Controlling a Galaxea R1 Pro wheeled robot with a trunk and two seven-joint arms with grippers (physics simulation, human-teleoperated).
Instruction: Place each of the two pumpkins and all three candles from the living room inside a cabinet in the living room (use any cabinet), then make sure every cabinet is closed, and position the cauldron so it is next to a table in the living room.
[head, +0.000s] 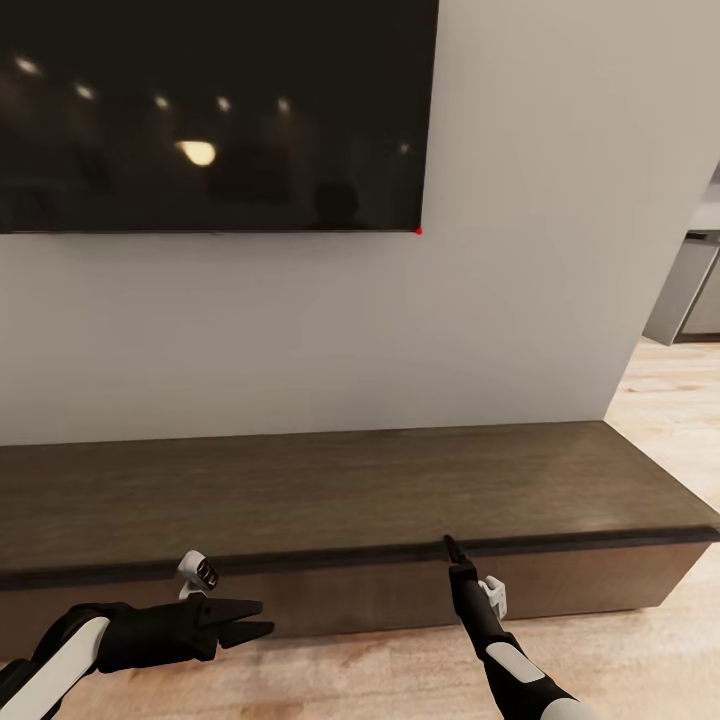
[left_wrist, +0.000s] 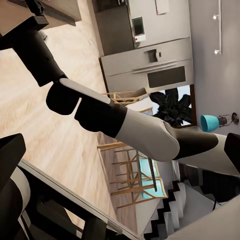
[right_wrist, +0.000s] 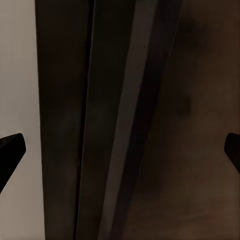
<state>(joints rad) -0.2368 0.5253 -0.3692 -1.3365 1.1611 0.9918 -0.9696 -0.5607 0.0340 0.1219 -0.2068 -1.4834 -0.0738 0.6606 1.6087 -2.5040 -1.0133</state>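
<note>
low down, cabinet (head: 330, 500) lying left-right along wall, right fingers (head: 452, 549) spread at its edge, left fingers (head: 240, 620) spread

- Left gripper (head: 255, 619): matte black, two tapered pointed fingers on a blocky black body.
- Left forearm (head: 60, 660): white shell panel, black joint sections.
- Left wrist camera (head: 200, 572): small white-and-black housing.
- Right gripper (head: 452, 550): slim, black, narrowing to a point.
- Right forearm (head: 515, 668): black with white shell panel; small white module (head: 494, 594) at the wrist.
</note>
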